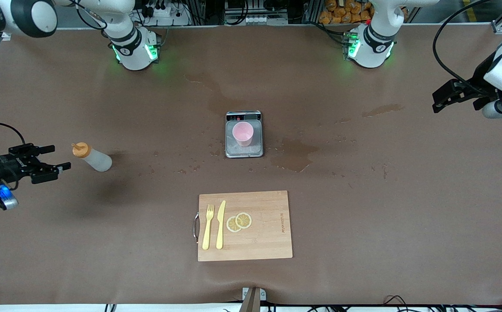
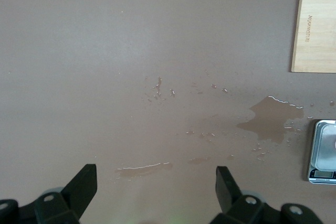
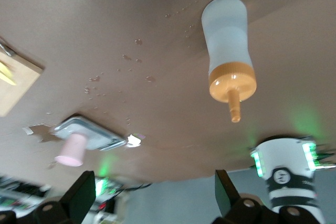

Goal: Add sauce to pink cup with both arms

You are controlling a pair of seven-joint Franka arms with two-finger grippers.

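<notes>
Right gripper (image 1: 56, 158), jaws spread, sits at the bottle's (image 1: 92, 157) nine o'clock: grasp mid-body, upright. Left gripper (image 1: 443, 97) spread, waiting; cup (image 1: 243, 133) on scale (image 1: 244, 151).

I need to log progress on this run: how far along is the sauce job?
Done: the pink cup sits on the scale. In hand: the open right hand is still higher than the upright sauce bottle, not gripping. The open left hand waits at its table end. Left: grasping, carrying, squeezing.

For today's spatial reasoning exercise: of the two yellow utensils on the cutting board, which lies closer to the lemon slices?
The knife. It lies between the fork and the lemon slices on the cutting board; the fork sits nearer the board's metal handle.
</notes>
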